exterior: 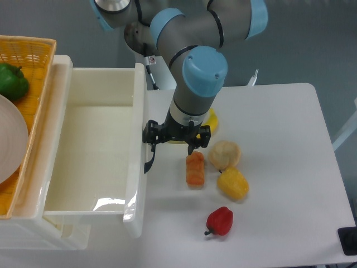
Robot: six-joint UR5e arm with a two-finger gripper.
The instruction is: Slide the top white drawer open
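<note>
The top white drawer (95, 151) is pulled well out of its cabinet, and its smooth inside holds nothing. Its front panel (136, 167) faces the table, with the black curved handle (148, 159) on it. My gripper (173, 140) hangs just right of that panel, pointing down. Its fingers stand apart, and the left finger (150, 135) sits right at the top of the handle. The right finger is above the orange roll. Nothing is clamped between them.
A yellow wicker basket (33, 50) on the cabinet top holds a green pepper (12, 81) and a white plate (11, 139). On the table by the gripper lie a banana (211, 120), an orange roll (194, 168), a bread bun (225, 154), a yellow pepper (233, 184) and a red pepper (220, 221).
</note>
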